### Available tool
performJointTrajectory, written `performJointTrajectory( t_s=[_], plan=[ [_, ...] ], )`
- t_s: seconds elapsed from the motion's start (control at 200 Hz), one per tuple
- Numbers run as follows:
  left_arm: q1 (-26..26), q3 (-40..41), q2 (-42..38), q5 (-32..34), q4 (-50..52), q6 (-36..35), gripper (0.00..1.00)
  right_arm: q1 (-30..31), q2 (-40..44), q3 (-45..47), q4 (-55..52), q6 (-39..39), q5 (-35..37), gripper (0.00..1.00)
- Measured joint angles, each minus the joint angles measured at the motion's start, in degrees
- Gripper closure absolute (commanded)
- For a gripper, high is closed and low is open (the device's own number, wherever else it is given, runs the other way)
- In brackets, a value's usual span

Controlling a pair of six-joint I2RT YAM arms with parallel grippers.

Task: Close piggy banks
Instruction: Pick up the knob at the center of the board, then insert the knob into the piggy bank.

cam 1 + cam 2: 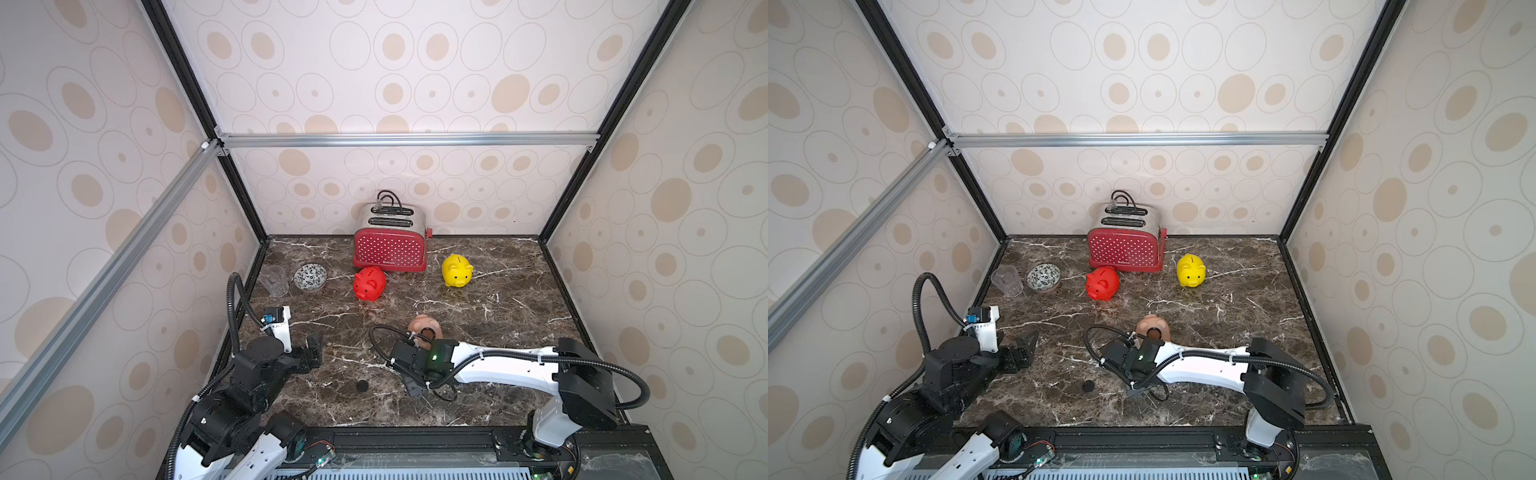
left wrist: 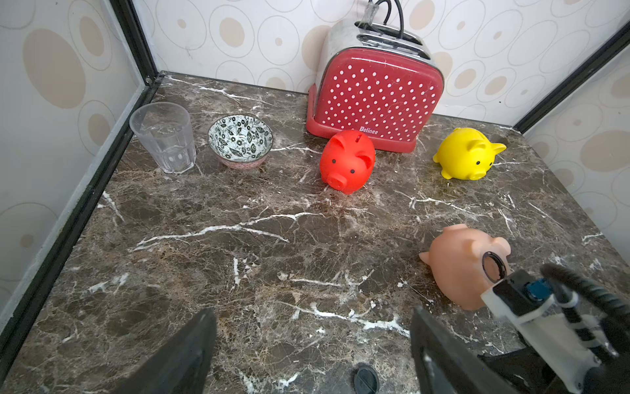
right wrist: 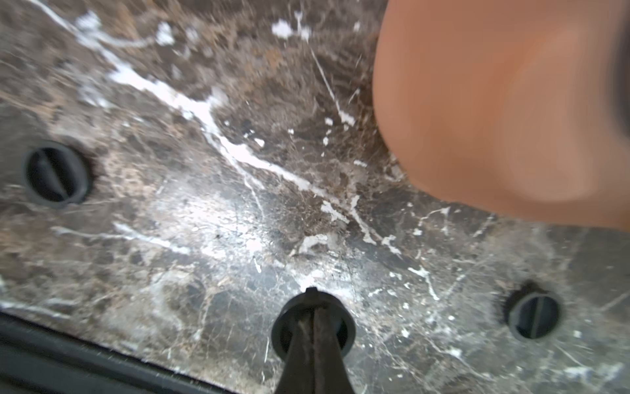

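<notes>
Right gripper [image 3: 312,307] is closed on a black plug [image 3: 283,327] just above the tabletop [image 3: 170,259]. Left gripper [image 1: 315,351] stands open. Just beyond, the peach-pink piggy bank [image 1: 419,323] lies on its side, belly hole uncovered. Farther back, the red piggy bank [image 1: 369,283] and yellow piggy bank [image 1: 457,270] stand upright near the toaster [image 1: 390,249].

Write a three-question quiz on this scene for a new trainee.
1. Multiple choice: which piggy bank lies tipped over with its round belly hole uncovered? A) red B) yellow C) peach
2. True or false: the left gripper stands open with nothing between its fingers.
3. Short answer: how many black plugs show in the right wrist view, counting the one at the tips of the right gripper?

Key: 1. C, the peach piggy bank. 2. True. 3. Three, with one pinched in the shut right gripper.
</notes>
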State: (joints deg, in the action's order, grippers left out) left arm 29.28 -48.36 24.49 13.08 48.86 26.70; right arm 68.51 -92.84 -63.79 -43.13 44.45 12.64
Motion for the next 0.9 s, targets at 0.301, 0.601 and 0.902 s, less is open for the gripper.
performJointTrajectory(
  t_s=[0.301,0.601,0.902],
  plan=[
    [0.0,1.0,3.9,-8.3,-2.6,-0.1,0.1,-0.7,7.9,-4.3,-6.9,-2.4,4.2,1.0],
    [0.0,7.9,12.8,-21.0,-12.8,2.1,0.09,-7.3,13.8,-4.6,-9.1,-6.7,5.1,1.0],
    [0.0,12.1,23.2,-29.6,-26.2,5.7,0.1,-15.6,13.4,-4.1,-7.2,-14.1,1.8,1.0]
  ],
)
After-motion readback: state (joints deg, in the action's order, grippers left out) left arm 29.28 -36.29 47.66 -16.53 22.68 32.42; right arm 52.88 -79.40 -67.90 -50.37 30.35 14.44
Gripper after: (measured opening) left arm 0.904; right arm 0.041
